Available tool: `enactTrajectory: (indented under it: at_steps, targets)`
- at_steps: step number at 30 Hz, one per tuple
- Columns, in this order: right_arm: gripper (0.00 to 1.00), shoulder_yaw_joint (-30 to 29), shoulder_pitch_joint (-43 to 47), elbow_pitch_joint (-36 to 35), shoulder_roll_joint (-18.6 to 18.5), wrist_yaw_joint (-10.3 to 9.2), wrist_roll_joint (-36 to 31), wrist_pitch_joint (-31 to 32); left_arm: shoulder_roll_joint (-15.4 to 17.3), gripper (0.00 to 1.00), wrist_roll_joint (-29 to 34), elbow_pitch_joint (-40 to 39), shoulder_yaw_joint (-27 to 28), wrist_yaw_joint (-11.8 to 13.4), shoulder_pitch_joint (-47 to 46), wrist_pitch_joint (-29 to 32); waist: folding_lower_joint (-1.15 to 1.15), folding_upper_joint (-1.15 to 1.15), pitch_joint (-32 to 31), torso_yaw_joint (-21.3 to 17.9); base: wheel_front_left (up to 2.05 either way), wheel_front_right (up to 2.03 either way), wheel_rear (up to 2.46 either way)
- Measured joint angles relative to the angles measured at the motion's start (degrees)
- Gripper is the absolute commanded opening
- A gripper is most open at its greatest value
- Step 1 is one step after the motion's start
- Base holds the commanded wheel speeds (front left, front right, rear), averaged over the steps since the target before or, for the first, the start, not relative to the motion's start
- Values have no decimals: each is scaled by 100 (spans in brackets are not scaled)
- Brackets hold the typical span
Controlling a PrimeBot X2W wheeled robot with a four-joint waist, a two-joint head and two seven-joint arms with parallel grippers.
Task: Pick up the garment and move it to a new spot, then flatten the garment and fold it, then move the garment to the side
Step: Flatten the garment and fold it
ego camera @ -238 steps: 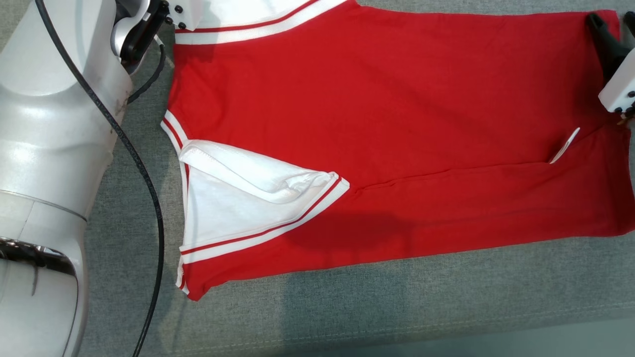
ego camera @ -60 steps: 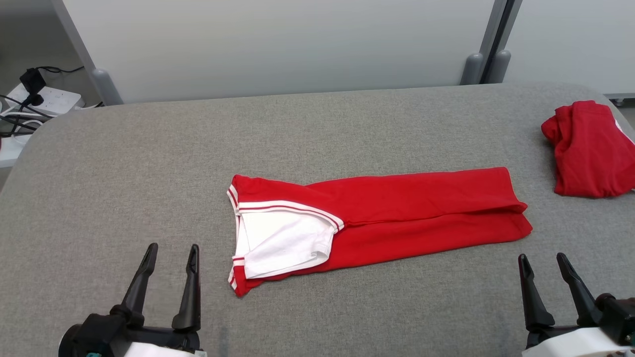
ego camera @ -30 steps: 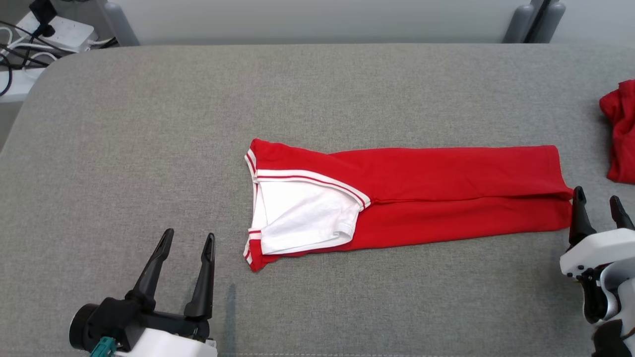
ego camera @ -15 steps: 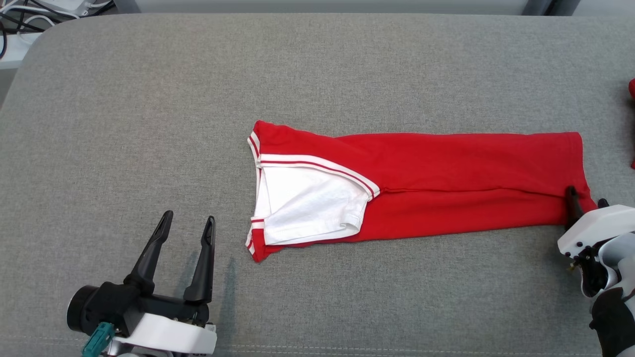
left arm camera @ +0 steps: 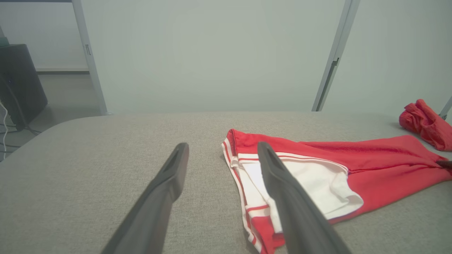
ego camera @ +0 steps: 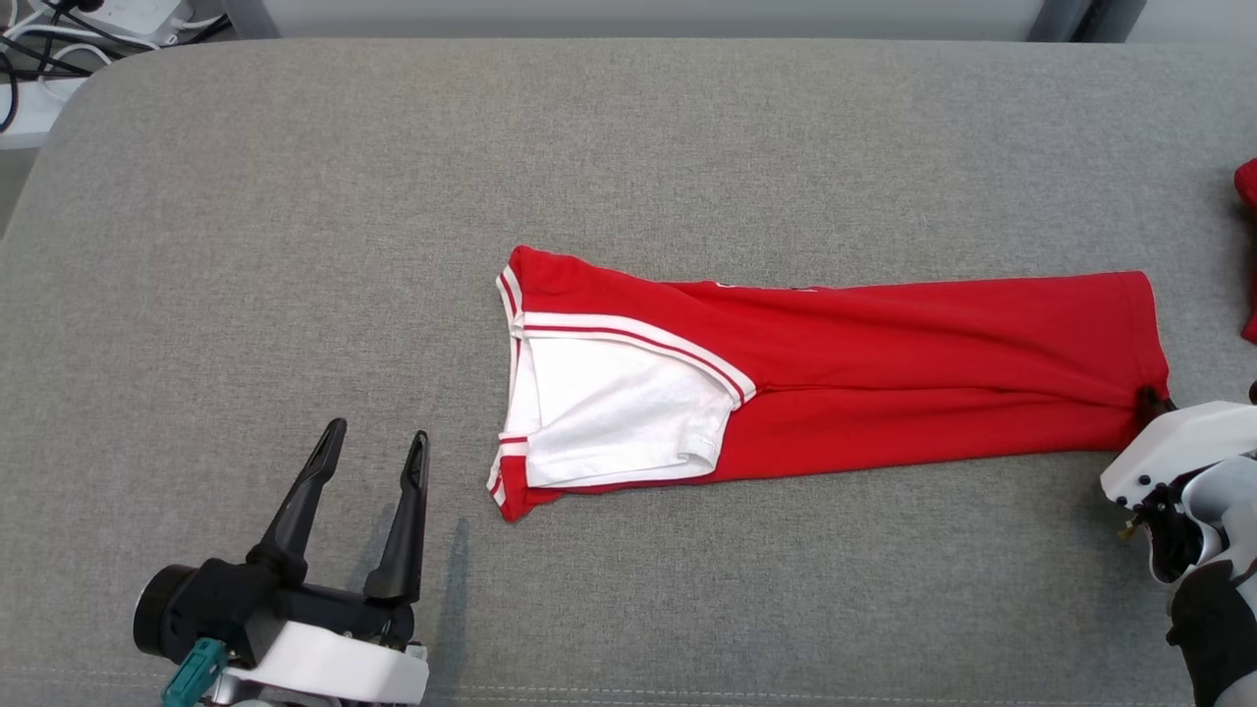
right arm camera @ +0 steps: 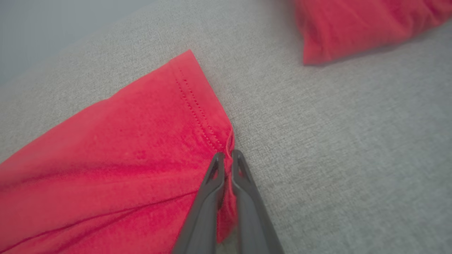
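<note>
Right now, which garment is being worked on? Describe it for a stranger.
On the grey table, look at the middle: a long red garment folded into a narrow strip. Unlike the crumpled red bundle at the right edge, it has a white striped-trim panel at its left end, and the right claw pinches its right corner.

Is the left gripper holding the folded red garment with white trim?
No, the left gripper stands open beside the folded red garment, clear of its cloth.

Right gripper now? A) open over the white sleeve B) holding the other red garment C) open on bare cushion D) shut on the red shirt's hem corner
D: in the right wrist view the right gripper is pinched shut on the stitched hem corner of the red shirt.
</note>
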Motion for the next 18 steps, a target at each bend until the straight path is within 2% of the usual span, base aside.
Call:
enactTrajectory:
  at_steps: [8, 13, 18]
  targets:
    - [0, 4, -20, 151, -94, 0, -51, -178, -13, 100, -32, 41, 13, -1, 1, 0, 0, 0, -166, -18, 0, 0, 0]
    - [0, 52, 105, 155, -337, 0, -110, -305, -33, 100, -34, 41, 19, -1, 9, 0, 0, 0, -293, -56, 0, 0, 0]
    - [0, 166, 286, 135, -782, -1, -110, -412, -122, 100, -33, 40, 19, -1, 29, 0, 0, 0, -485, -112, 0, 0, 0]
